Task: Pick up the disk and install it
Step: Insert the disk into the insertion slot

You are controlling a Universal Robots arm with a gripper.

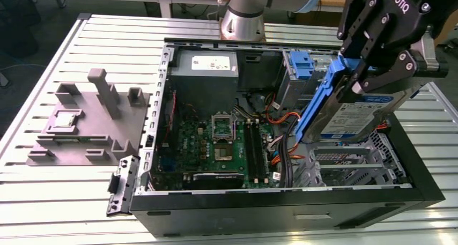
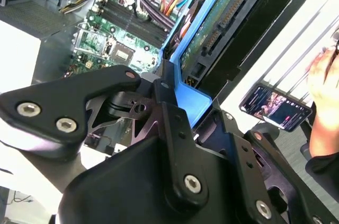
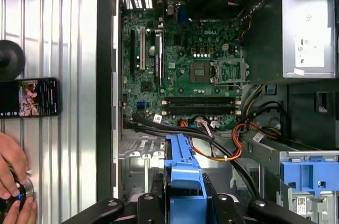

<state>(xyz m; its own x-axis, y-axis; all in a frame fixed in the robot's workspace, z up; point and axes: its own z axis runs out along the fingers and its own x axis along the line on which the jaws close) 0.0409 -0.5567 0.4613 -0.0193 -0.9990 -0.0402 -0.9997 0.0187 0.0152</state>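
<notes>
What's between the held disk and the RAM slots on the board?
In the first wrist view, a bundle of black and orange cables crosses between the disk and the RAM slots.

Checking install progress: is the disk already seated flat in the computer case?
No, in the exterior view the gripper holds the disk tilted up over the open case.

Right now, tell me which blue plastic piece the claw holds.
The blue carrier framing the disk, clamped in the claw; the other blue piece sits inside the case.
</notes>
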